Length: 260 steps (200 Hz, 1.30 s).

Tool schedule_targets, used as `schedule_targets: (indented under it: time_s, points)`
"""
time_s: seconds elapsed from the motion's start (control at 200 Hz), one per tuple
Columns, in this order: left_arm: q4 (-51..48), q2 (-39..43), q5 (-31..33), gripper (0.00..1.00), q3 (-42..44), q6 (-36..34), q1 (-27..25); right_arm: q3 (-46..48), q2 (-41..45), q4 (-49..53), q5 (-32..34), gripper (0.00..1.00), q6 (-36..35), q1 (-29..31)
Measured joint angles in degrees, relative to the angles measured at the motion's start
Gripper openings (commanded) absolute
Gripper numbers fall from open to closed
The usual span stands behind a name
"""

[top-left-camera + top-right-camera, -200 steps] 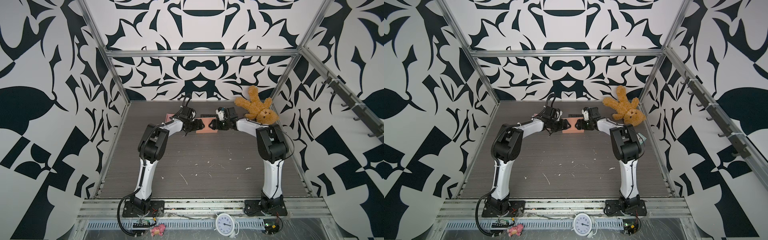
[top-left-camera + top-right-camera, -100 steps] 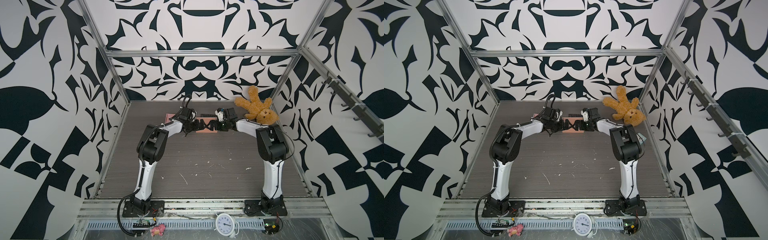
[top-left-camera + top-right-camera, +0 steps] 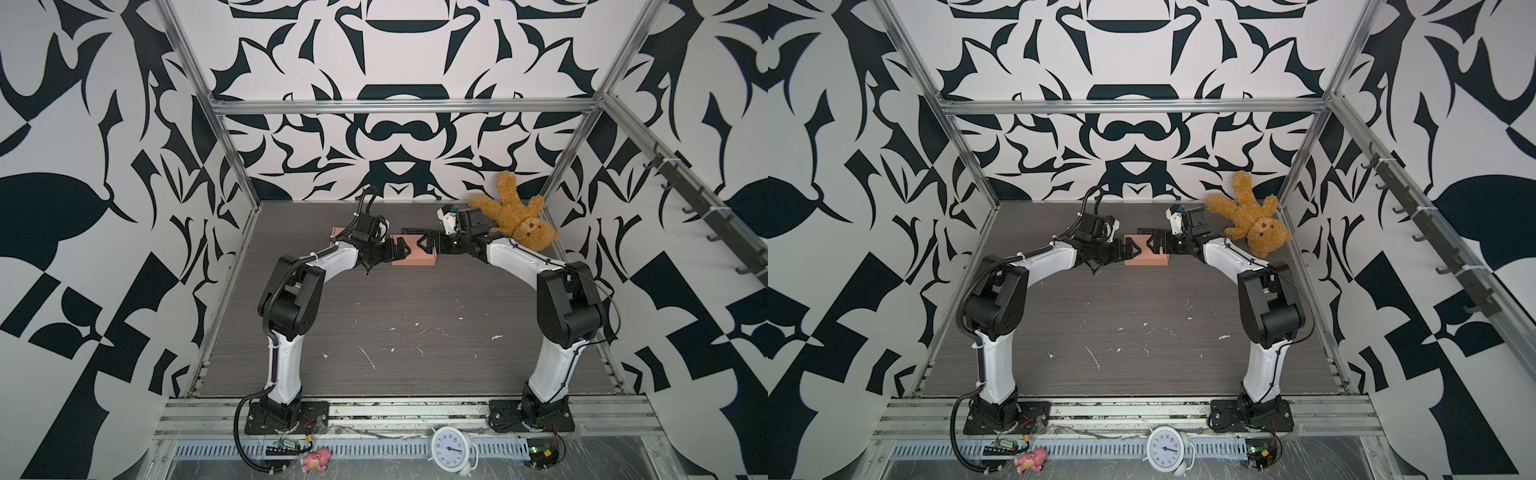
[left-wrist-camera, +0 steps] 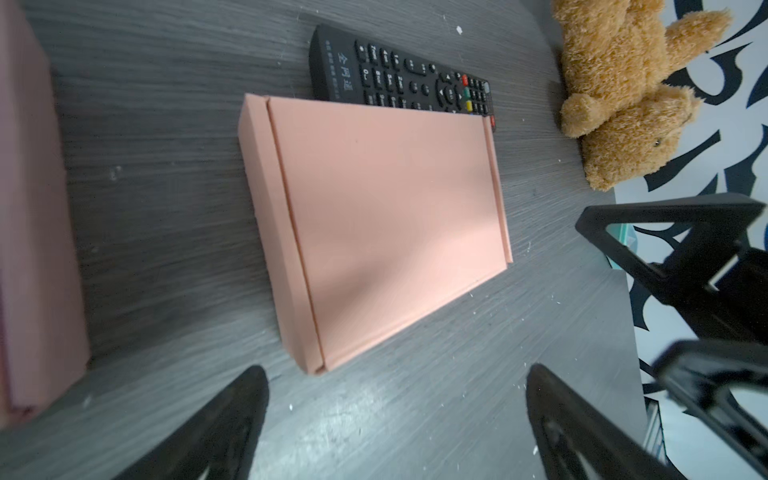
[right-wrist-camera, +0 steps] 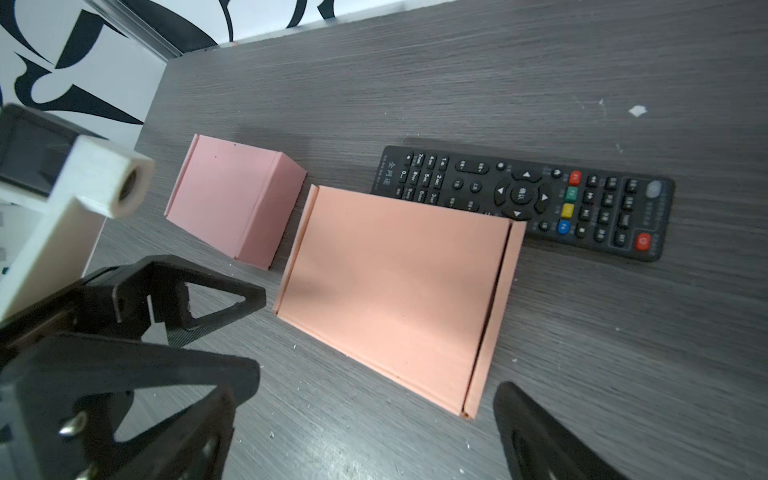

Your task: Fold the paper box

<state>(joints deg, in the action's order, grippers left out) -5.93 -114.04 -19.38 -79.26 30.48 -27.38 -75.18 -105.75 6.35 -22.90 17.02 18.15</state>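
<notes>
The paper box (image 3: 415, 258) (image 3: 1147, 259) is a flat salmon carton with its lid down, lying on the dark table at the back centre. The wrist views show its smooth top (image 4: 386, 216) (image 5: 399, 291). My left gripper (image 3: 400, 249) (image 3: 1130, 251) (image 4: 397, 374) hovers at its left end. It is open, with only bare table between the fingers. My right gripper (image 3: 424, 245) (image 3: 1154, 245) (image 5: 376, 399) faces it from the right end, open and empty too. The box lies just ahead of both sets of fingertips.
A black remote (image 5: 540, 195) (image 4: 399, 70) lies against the box's far edge. A second, pink folded box (image 5: 237, 203) (image 3: 340, 230) sits to the left behind my left arm. A brown teddy bear (image 3: 515, 220) (image 3: 1250, 224) lies in the back right corner.
Both grippers' jaws have spread wider over the last second. Both grippers have risen, and the box lies in the same place.
</notes>
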Motion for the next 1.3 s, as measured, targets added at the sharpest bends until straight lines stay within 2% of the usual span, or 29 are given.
schedule_targets:
  time_s: [0.255, 0.495, 0.8, 1.06, 1.17, 1.3]
  points:
    - [-0.31, 13.51, 2.14, 0.99, 12.48, -0.79, 0.00, 10.62, 12.07, -0.94, 2.16, 0.99, -0.57, 0.00]
    - [-3.85, 27.69, 6.99, 0.99, 23.65, -3.65, 0.00, 22.56, 25.00, -2.10, 5.81, 0.99, -3.04, 0.00]
    - [-7.37, 43.54, 15.67, 0.99, 34.80, -8.72, 0.00, 36.48, 38.80, -5.57, 16.76, 0.99, -5.42, 0.00]
    - [-6.21, 58.38, 32.17, 0.99, 46.29, -10.80, 0.04, 47.28, 50.58, -10.80, 32.15, 0.99, -7.26, 0.04]
    - [-4.90, 59.41, 40.98, 0.99, 48.43, -12.85, 0.07, 52.39, 52.94, -15.08, 37.27, 0.99, -9.44, 0.04]
    - [0.11, 58.05, 50.01, 0.99, 50.36, -16.63, 0.79, 56.17, 52.98, -19.26, 39.69, 0.99, -12.92, 0.04]
